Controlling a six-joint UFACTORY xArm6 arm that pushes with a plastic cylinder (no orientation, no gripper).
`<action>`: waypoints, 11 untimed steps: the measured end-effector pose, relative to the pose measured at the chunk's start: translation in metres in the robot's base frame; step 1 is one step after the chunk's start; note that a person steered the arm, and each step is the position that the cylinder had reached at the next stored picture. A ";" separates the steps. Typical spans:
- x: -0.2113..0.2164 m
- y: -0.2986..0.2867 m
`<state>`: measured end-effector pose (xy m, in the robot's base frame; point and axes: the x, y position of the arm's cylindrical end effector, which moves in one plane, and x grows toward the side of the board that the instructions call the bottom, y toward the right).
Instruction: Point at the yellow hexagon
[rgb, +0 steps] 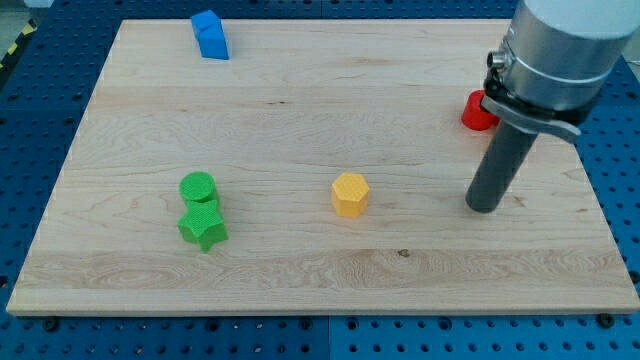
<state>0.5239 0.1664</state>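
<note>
The yellow hexagon (351, 194) sits on the wooden board (300, 110) a little right of its middle. My tip (482, 208) rests on the board well to the view's right of the hexagon, at about the same height in the view, with a wide gap between them. The rod rises to the arm's grey body at the view's top right.
A red block (477, 111) lies at the right, partly hidden behind the rod. A green cylinder (198, 188) touches a green star-shaped block (203, 228) at the lower left. A blue block (210, 35) stands at the top left. Blue perforated table surrounds the board.
</note>
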 end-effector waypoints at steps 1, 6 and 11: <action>0.017 -0.009; 0.048 -0.087; 0.048 -0.131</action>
